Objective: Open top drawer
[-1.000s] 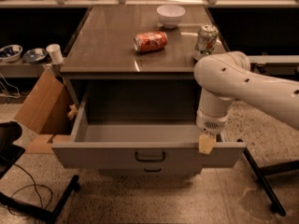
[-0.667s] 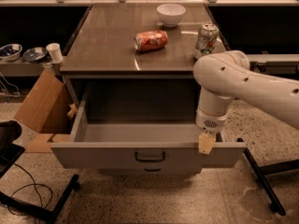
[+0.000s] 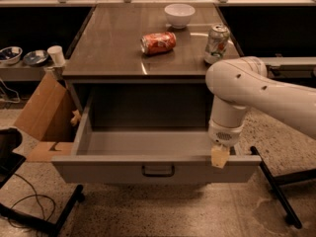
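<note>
- Grey metal top drawer (image 3: 98, 171) stands far out from under the bench (image 3: 113, 53), w/ its deep grey inside open to view; nothing is seen in it.
- Dark loop handle (image 3: 158, 171) sits at the centre of the front panel, and nothing touches it.
- Robot's hand (image 3: 219, 156) is at the top edge of the front panel, near the right corner, below the white arm (image 3: 256, 88). It seems to touch the edge, but I cannot tell if it is apart, together or clamped on the panel.
- Judgement: the task looks done or nearly done, as the drawer seems out approx. to its full run.
- Handling: it is sheet metal, so stiff and prob. rather heavy. It should run straight on its slides w/ some friction. The smooth edge may be slippery for a pad.
- Best place to hold is the loop handle, since it is central and the pull goes straight. A pull at the right corner can skew the drawer and jam it, so force should be gentle and along the slides.
- On the bench top are a red can (image 3: 158, 42) lying on its side, an upright can (image 3: 217, 43) near the right edge and a white bowl (image 3: 179, 15) at the back. A jerk could roll the lying can.
- Cardboard box (image 3: 44, 115) stands just beside the drawer's left side.
</note>
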### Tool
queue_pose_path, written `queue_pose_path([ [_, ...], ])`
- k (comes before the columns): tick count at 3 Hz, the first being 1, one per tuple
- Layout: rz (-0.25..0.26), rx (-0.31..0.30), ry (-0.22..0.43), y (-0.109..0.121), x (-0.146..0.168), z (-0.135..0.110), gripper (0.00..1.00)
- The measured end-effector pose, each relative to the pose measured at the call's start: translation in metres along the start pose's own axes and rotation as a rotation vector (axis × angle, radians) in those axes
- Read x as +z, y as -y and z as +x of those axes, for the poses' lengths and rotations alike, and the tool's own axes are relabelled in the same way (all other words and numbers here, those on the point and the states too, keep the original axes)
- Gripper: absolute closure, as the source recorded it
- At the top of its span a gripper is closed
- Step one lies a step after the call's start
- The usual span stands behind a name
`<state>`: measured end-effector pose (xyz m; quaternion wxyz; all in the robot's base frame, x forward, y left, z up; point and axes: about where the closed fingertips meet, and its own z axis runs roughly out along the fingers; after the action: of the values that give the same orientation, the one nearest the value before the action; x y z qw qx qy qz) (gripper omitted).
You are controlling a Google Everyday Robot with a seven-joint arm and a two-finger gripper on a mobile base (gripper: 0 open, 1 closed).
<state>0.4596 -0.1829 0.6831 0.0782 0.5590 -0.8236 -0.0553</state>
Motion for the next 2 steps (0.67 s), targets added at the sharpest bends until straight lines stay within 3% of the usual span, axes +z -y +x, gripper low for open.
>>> queue_pose_path([
  [2,-0.033,0.015,-0.005,-0.028,0.001,0.013,1.0],
])
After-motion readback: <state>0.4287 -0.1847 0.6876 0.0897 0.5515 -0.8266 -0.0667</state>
